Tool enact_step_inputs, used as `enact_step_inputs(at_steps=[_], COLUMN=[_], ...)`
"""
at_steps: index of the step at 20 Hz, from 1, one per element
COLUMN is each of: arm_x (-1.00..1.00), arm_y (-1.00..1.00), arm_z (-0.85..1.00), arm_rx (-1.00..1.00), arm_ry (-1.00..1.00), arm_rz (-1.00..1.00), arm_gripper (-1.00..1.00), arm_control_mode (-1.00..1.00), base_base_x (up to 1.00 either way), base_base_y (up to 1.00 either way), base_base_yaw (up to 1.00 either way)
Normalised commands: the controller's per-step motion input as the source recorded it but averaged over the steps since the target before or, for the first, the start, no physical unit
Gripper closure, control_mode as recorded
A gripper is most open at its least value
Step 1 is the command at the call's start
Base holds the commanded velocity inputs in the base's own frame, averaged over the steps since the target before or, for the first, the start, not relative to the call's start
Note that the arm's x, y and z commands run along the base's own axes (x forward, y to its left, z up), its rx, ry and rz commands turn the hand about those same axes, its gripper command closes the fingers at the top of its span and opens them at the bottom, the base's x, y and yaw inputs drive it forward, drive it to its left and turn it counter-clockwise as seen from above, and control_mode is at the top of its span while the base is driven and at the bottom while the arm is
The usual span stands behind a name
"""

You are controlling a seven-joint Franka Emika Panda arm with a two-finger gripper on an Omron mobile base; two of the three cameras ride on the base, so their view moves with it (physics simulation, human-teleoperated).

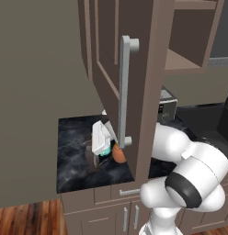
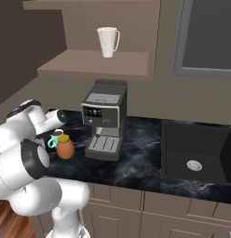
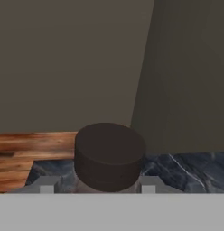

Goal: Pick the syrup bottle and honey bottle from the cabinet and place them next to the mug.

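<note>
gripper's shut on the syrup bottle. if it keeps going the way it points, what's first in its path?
Likely the wall. The gripper points roughly level at it, holding the syrup bottle below its cap, so the bottle's side would probably touch first. Depth is unclear; the mug and honey bottle stand close by.

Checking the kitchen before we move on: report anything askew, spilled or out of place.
Nothing is spilled or tipped. The honey bottle stands upright by the mug on the counter. The cabinet door hangs open over the counter, and the gripper is shut on the syrup bottle.
</note>
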Motion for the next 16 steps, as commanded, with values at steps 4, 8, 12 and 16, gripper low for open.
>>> enact_step_inputs(at_steps=[4,8,12,16], arm_x=[0.0,0.0,0.0,0.0], arm_y=[-0.01,0.0,0.0,0.0], arm_z=[0.0,0.0,0.0,0.0], arm_rx=[0.0,0.0,0.0,0.0], arm_ry=[0.0,0.0,0.0,0.0], arm_rz=[0.0,0.0,0.0,0.0], arm_gripper=[-1.0,-1.0,-1.0,-1.0], arm_control_mode=[-1.0,-1.0,-1.0,-1.0], base_base_x=[0.0,0.0,0.0,0.0], base_base_y=[0.0,0.0,0.0,0.0], base_base_yaw=[0.0,0.0,0.0,0.0])
